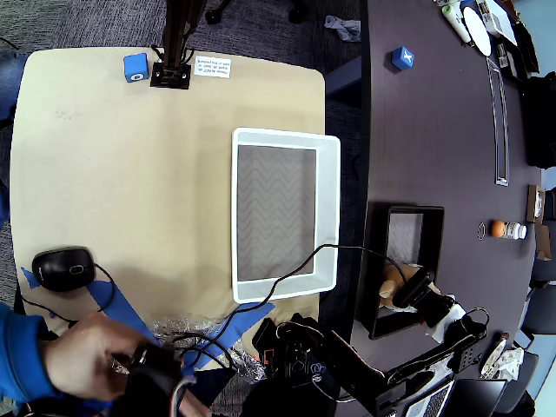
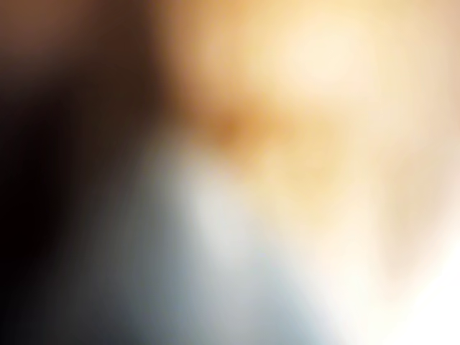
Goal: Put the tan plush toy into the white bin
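While the white bin (image 1: pixel 328 208) is sitting empty, your end effector (image 1: pixel 415 291) is reaching into the black bin (image 1: pixel 375 261) beside it, pressing against the tan plush toy (image 1: pixel 393 280); I cannot tell whether it is gripping.

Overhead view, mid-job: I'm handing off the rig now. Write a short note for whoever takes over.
Gripper: down in the black bin at the right, on the tan plush toy; open or shut cannot be told. The wrist view is a tan and grey blur.
White bin: on the tan table, holding nothing.
Done: reach to the toy.
Left: secure the grasp, lift, carry left, drop the toy in the white bin.
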